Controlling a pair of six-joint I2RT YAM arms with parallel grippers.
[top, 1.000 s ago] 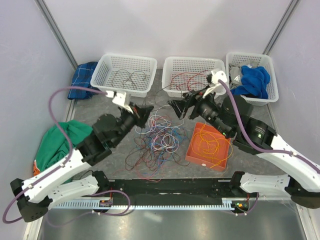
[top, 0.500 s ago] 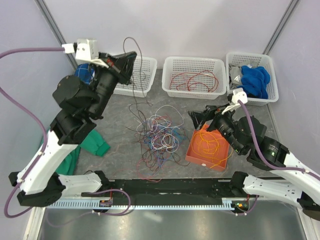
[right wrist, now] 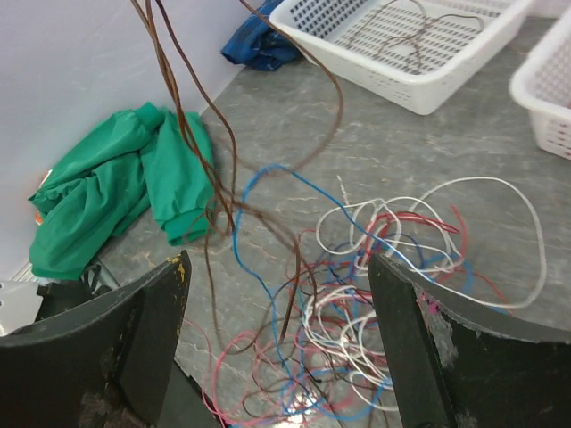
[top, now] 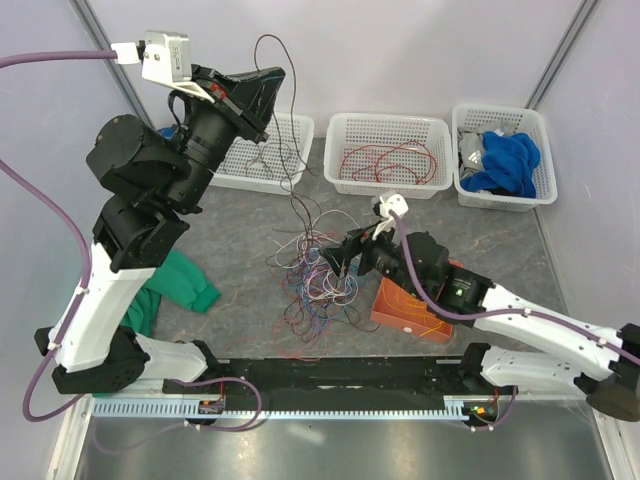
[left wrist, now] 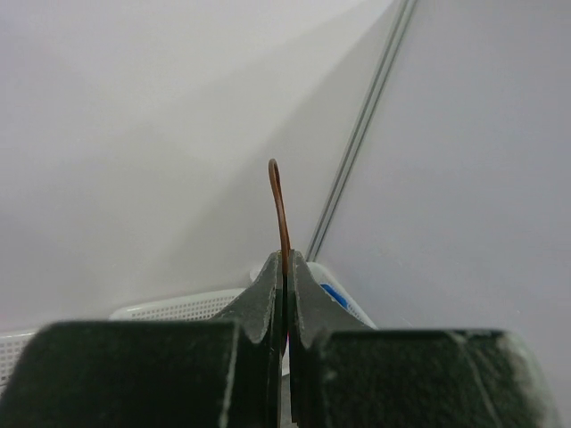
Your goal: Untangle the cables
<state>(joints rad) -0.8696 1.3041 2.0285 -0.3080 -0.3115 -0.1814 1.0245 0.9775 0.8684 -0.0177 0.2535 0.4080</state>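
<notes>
We find the left gripper (left wrist: 285, 267) high above the table (top: 230, 230), jaws clenched on a dark brown cable (top: 291, 150). This cable loops above the fingertips and hangs down into the tangle of cables (top: 318, 275) at the table's centre. The right gripper (right wrist: 277, 276) sits well above the table at the tangle's right edge, jaws released wide and grasping nothing, with brown, blue, red and white strands lying beyond its fingers. Red cables (top: 385, 155) rest in the middle basket (top: 385, 187). Yellow cables (top: 408, 303) lie in the orange tray (top: 400, 328) beside the right arm.
</notes>
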